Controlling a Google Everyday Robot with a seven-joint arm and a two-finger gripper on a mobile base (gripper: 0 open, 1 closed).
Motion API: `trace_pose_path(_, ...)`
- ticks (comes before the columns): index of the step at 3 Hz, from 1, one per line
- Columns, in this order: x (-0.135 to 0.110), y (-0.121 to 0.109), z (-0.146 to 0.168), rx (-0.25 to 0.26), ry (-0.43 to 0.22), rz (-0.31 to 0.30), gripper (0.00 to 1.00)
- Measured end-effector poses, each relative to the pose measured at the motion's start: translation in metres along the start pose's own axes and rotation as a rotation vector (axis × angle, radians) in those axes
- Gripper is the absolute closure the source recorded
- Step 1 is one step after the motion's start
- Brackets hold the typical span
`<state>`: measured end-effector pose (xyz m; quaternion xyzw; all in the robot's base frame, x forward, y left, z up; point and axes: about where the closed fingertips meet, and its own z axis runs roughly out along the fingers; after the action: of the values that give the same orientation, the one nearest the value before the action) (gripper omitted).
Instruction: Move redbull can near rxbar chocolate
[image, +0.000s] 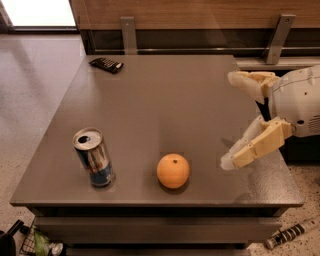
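The redbull can (94, 157), silver and blue with a pull-tab top, stands upright near the table's front left corner. The rxbar chocolate (106, 64), a flat dark bar, lies at the far left corner of the table. My gripper (229, 120) hangs over the table's right edge, open and empty, with one cream finger (246, 80) high and the other finger (252, 146) low. It is far to the right of the can, with the orange between them.
A round orange (173, 170) sits near the front edge at the middle. The grey table (160, 105) has a wooden wall with metal brackets (128, 33) behind it. Small items lie on the floor at the bottom left (30, 242) and bottom right (290, 233).
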<state>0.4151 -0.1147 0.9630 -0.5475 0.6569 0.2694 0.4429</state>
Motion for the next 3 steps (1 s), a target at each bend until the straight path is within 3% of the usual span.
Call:
trace_pose_path(1, 0.000, 0.001, 0.005, -0.006, -0.008, 0.000, 0.00)
trace_pose_path(3, 0.000, 0.018, 0.072, -0.061, -0.126, 0.008, 0.00)
